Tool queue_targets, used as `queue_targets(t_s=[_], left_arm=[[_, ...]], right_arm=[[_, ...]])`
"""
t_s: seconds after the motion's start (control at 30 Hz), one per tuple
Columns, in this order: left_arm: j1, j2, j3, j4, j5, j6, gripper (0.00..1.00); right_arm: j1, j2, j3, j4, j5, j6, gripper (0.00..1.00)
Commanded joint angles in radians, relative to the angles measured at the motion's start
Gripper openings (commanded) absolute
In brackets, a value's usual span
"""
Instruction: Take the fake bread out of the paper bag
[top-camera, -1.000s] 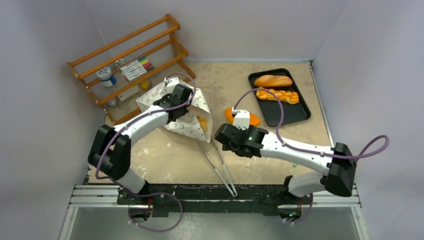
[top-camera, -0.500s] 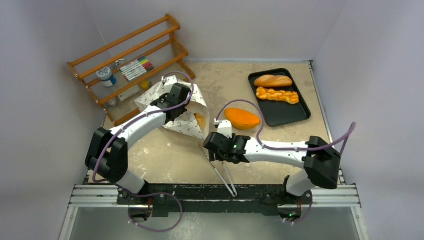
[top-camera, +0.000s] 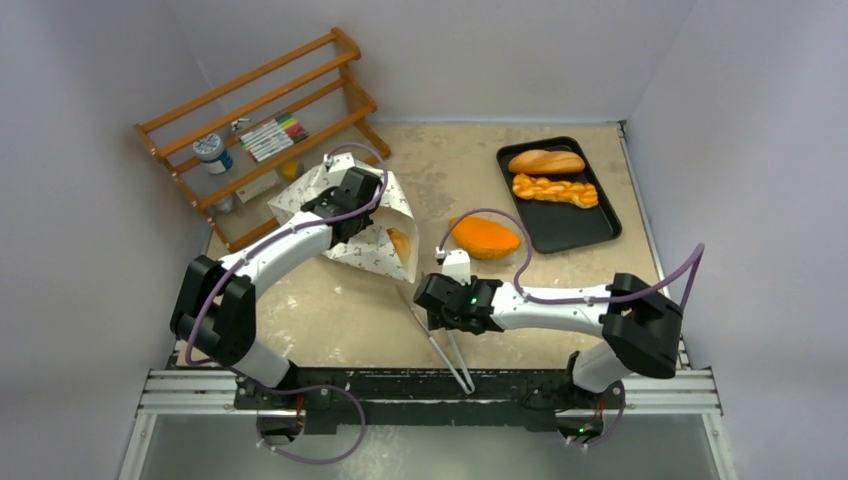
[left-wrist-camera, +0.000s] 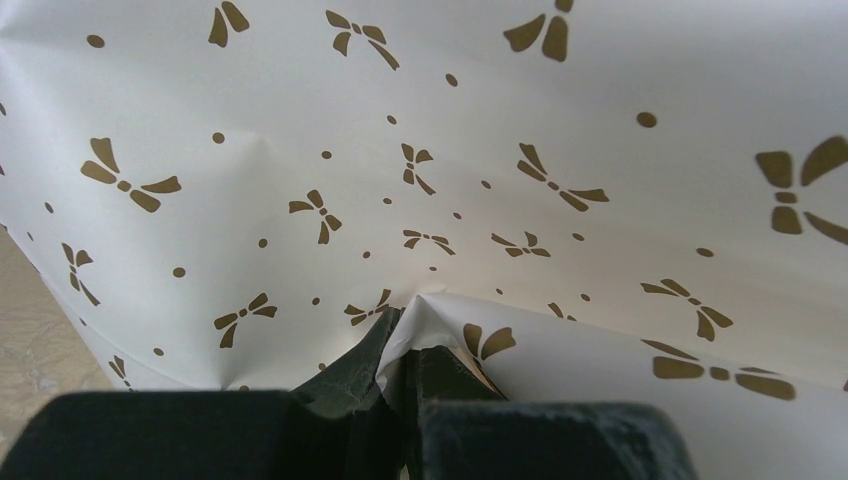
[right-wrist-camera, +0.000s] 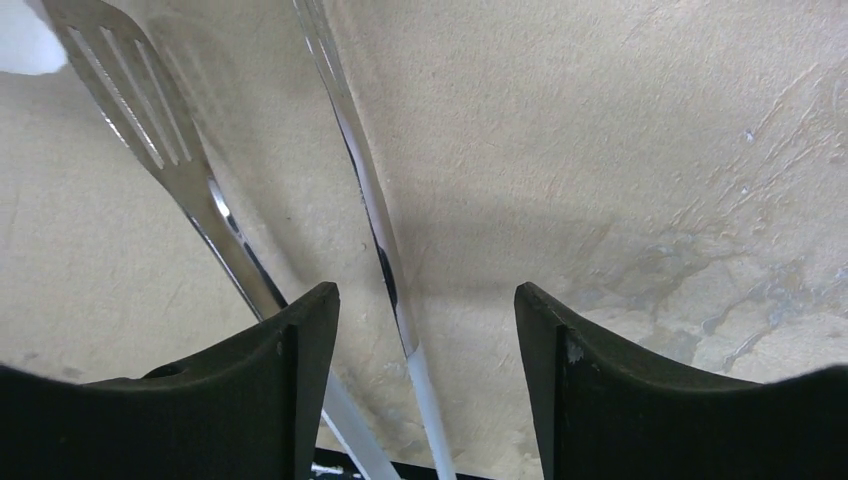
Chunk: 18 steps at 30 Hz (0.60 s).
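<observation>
The off-white paper bag (top-camera: 372, 245) with dark bow-like marks lies at the left centre, its mouth facing right. My left gripper (top-camera: 345, 205) is shut on a raised fold of the paper bag (left-wrist-camera: 450, 130), pinched between my left gripper's (left-wrist-camera: 405, 345) jaws. A piece of orange fake bread (top-camera: 401, 243) shows just inside the bag's mouth. Another orange loaf (top-camera: 483, 237) lies loose on the table to the right of the bag. My right gripper (top-camera: 428, 305) hovers open, low over metal tongs (top-camera: 447, 350); one arm of the tongs (right-wrist-camera: 370, 200) runs between my right gripper's (right-wrist-camera: 425, 320) jaws.
A black tray (top-camera: 585, 228) at the back right holds a brown loaf (top-camera: 545, 161) and a braided loaf (top-camera: 555, 190). A wooden rack (top-camera: 265, 130) with markers and a jar stands at the back left. Grey walls close in both sides.
My right gripper has left the orange loaf on the table and moved to the front and left, down over the tongs. The left gripper keeps its hold on the bag.
</observation>
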Motion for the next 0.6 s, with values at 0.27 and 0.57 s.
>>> queue_targets(t_s=[0.27, 0.57], left_arm=[[0.015, -0.051, -0.003, 0.031, -0.043, 0.016, 0.0], [0.015, -0.052, -0.003, 0.035, -0.035, 0.017, 0.0]], right_arm=[[0.008, 0.055, -0.042, 0.066, -0.046, 0.006, 0.51], [0.01, 0.006, -0.039, 0.016, 0.003, 0.035, 0.0]])
